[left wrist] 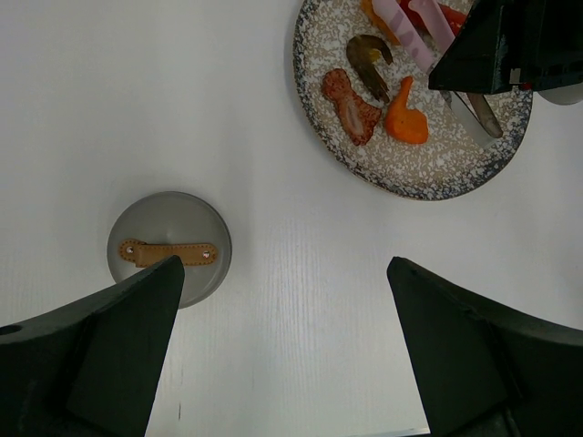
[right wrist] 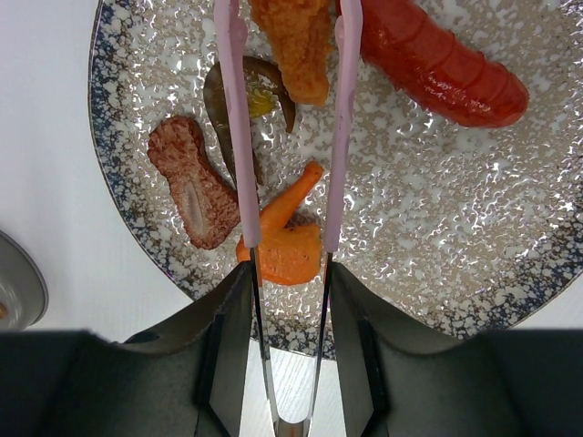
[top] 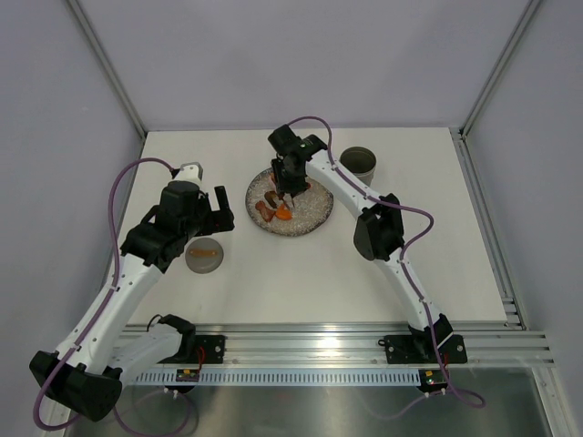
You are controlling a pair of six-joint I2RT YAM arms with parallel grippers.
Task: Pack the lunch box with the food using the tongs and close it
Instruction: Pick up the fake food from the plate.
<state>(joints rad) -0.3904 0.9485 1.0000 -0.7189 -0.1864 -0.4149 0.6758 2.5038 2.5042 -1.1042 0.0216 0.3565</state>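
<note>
While the right fingers (right wrist: 219,337) press the tongs (right wrist: 234,137) from both sides, they are about half open, and the two tong arms are apart. The tongs hang over the plate (right wrist: 437,273). In the right wrist view, a fried piece (right wrist: 296,45) at 12 o'clock and an orange piece (right wrist: 287,246) at 6 o'clock show between the arms. A red sausage (right wrist: 446,64) lies at 1 o'clock, a brown piece (right wrist: 196,196) at 9 o'clock and a dark piece (right wrist: 219,100) at 10 o'clock.

The left fingers (left wrist: 118,346) are wide open and hold nothing. They hang above the counter (top: 301,291) near the lid (left wrist: 168,228).

From above, the lunch box (top: 358,162) stands at 2 o'clock from the plate. I cannot tell what is inside it.
</note>
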